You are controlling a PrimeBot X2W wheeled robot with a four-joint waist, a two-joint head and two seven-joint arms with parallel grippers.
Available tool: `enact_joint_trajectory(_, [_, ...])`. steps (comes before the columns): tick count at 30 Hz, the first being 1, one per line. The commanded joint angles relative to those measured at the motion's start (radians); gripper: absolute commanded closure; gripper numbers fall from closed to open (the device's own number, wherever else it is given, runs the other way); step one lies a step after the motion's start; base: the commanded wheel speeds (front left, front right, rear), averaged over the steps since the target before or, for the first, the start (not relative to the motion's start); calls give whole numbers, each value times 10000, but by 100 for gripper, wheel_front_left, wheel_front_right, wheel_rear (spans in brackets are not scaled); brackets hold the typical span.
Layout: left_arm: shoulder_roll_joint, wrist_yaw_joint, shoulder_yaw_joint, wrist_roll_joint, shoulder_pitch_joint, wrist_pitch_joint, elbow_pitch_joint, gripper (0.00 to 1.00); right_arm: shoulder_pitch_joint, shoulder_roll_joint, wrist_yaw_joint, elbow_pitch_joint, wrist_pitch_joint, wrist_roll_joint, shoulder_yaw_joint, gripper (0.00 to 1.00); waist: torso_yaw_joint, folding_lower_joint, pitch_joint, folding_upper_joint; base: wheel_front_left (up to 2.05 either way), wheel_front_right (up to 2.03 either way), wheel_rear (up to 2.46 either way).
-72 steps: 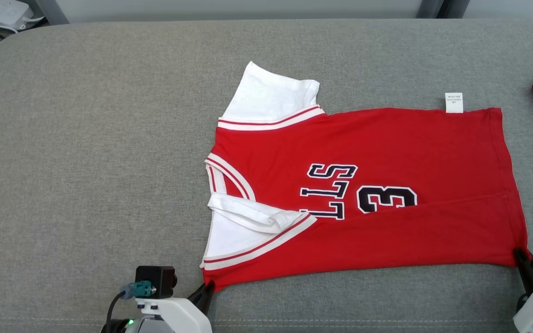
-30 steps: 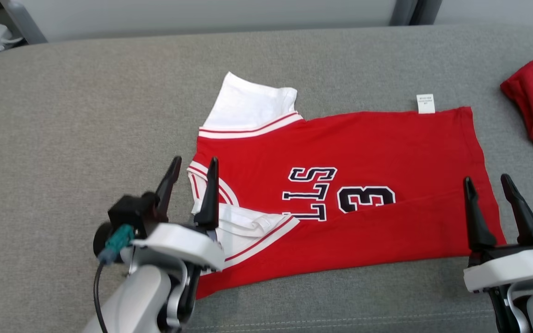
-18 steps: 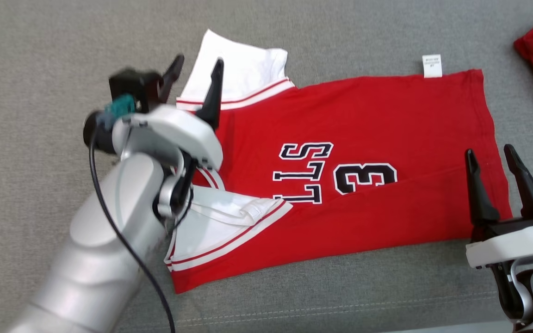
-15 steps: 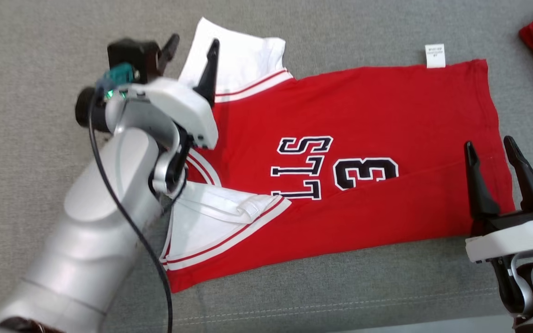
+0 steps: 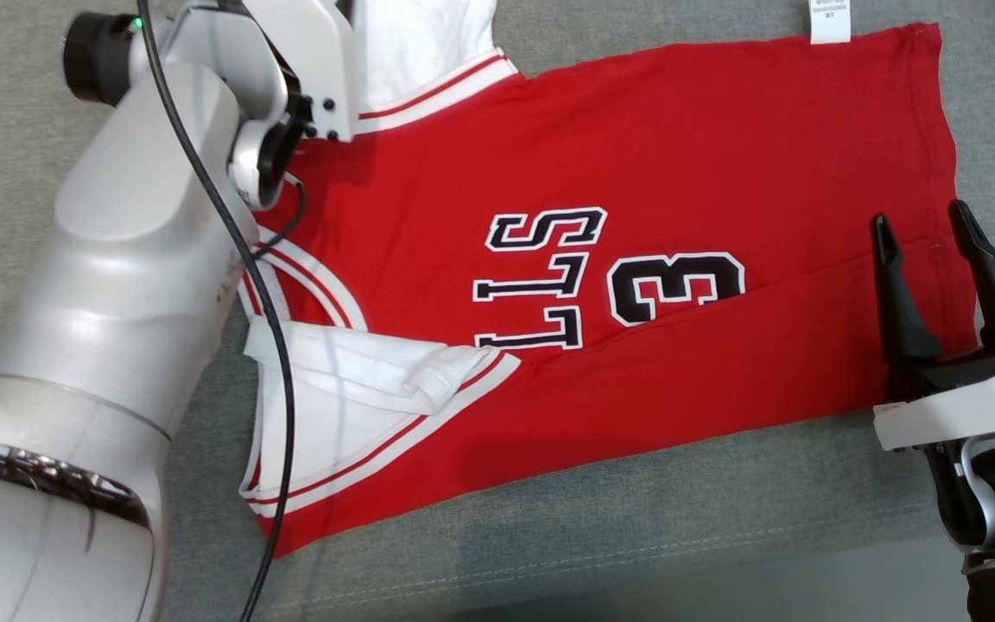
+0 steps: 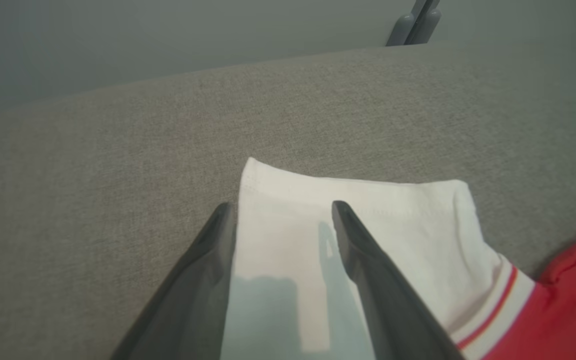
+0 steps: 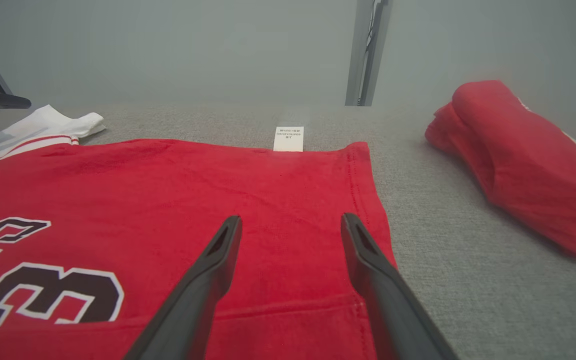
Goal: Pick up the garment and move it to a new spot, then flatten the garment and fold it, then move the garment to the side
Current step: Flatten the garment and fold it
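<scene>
Wrist views: open left claw [image 6: 282,206] over the garment [image 6: 418,220] sleeve, open right claw [image 7: 290,218] near its hem.

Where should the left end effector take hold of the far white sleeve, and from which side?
Probably take the white sleeve by its stitched hem near the outer corner, coming in low from the cushion side. It lies flat with that edge free, just ahead of the open left end effector.

Grey cushion [image 5: 722,527] bears red jersey [image 5: 679,147] and folded red cloth [image 7: 518,160].
</scene>
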Motion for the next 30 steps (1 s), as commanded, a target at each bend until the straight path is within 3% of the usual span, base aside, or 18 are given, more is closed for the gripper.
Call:
enact_joint_trajectory(1, [265, -66, 167, -14, -661, 44, 111, 0, -44, -169, -2, -240, -133, 63, 234, 0, -172, 0, 176, 0, 0, 0, 0])
enact_joint_trajectory(17, [307, -463, -169, 196, -2138, 199, 2115, 1, -316, -202, -2, -123, -133, 88, 466, 0, -597, 0, 549, 0, 0, 0, 0])
enact_joint_trajectory(20, [278, -535, -197, 184, -2275, 143, 2350, 20, -290, -196, -2, -85, -133, 66, 472, 0, -646, 0, 565, 0, 0, 0, 0])
enact_joint_trajectory(21, [261, -597, -213, 174, -2305, 147, 2418, 54, -283, -190, -2, -84, -133, 65, 472, 0, -663, 0, 565, 0, 0, 0, 0])
enact_joint_trajectory(22, [242, -657, -210, 147, -2340, 145, 2476, 73, -276, -185, -2, -83, -133, 62, 470, 0, -679, 0, 568, 0, 0, 0, 0])
enact_joint_trajectory(23, [226, -751, -265, 170, -2370, 165, 2528, 100, -274, -179, -2, -85, -133, 59, 469, 0, -694, 0, 569, 0, 0, 0, 0])
enact_joint_trajectory(30, [187, -1067, -360, 129, -2494, 44, 2793, 100, -349, -154, -2, -64, -133, 46, 523, 0, -781, 0, 543, 0, 0, 0, 0])
